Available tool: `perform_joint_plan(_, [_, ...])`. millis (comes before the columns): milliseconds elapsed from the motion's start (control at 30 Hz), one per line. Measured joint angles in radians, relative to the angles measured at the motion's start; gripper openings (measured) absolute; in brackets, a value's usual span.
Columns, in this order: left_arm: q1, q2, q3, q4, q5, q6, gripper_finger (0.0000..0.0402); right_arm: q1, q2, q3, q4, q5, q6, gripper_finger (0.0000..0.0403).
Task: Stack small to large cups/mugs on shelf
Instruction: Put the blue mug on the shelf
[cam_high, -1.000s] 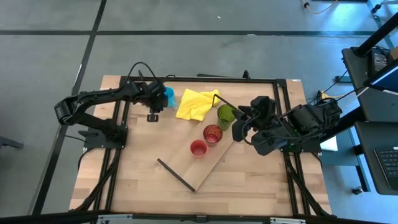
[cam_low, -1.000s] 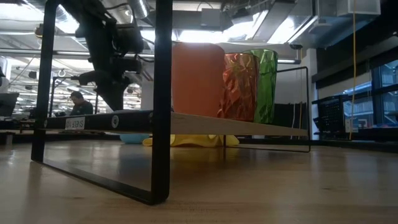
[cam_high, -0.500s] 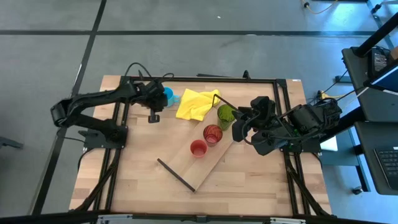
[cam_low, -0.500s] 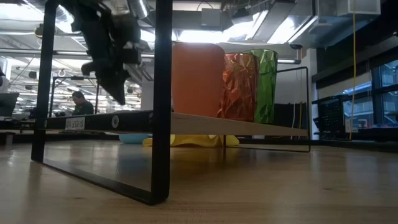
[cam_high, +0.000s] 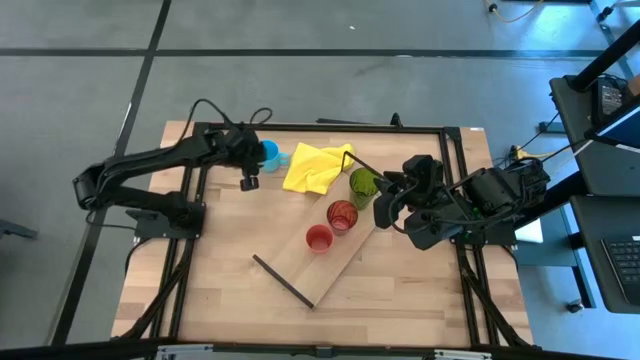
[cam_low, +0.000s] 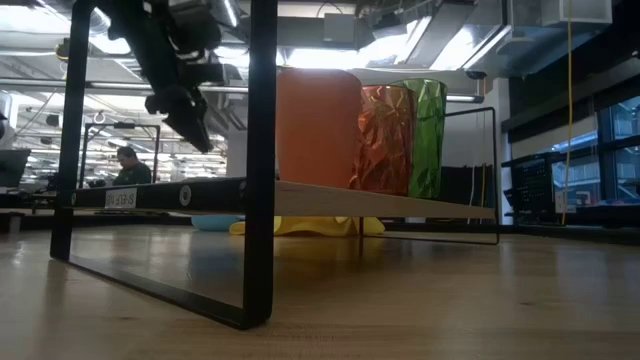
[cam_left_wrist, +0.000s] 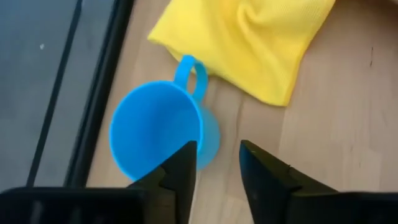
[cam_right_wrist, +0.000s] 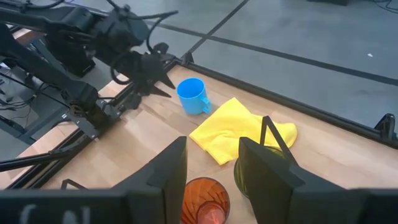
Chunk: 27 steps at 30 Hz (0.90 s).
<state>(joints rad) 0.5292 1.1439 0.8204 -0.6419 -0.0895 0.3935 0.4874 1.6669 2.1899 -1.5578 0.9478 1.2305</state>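
Since a second ago our left gripper (cam_left_wrist: 214, 163) has risen near the blue mug (cam_left_wrist: 160, 132), jaws open; gripping its rim comes next.

desk (cam_high: 230, 300): pale wood planks, matt | shelf (cam_high: 335, 268): light wood board, thin black metal end bars | blue mug (cam_left_wrist: 163, 134): smooth opaque plastic, slight sheen | cloth (cam_high: 315, 166): yellow fabric, soft, creased | green tumbler (cam_low: 428, 135): glossy, translucent | dark red glass (cam_low: 385, 138): faceted, translucent, shiny | end effector fingers (cam_left_wrist: 181, 171): dark, matt
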Motion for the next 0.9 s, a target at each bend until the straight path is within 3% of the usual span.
perform_joint_plan(167, [0.001, 0.052, 0.000, 0.004, 0.006, 0.024, 0.0137, 0.000, 0.000, 0.000, 0.000, 0.000, 0.018, 0.0147])
perform_joint_plan(600, [0.001, 0.177, 0.001, 0.057, -0.027, 0.084, 0.0138, 0.000, 0.000, 0.000, 0.001, -0.008, 0.022, 0.0147])
perform_joint_plan(767, [0.001, 0.205, -0.001, 0.046, -0.029, 0.081, 0.0119, 0.000, 0.000, 0.000, 0.001, -0.009, 0.024, 0.0147])
perform_joint_plan(900, [0.001, 0.207, 0.000, 0.050, -0.035, 0.081, 0.0079, 0.000, 0.000, 0.000, 0.001, -0.016, 0.024, 0.0147])
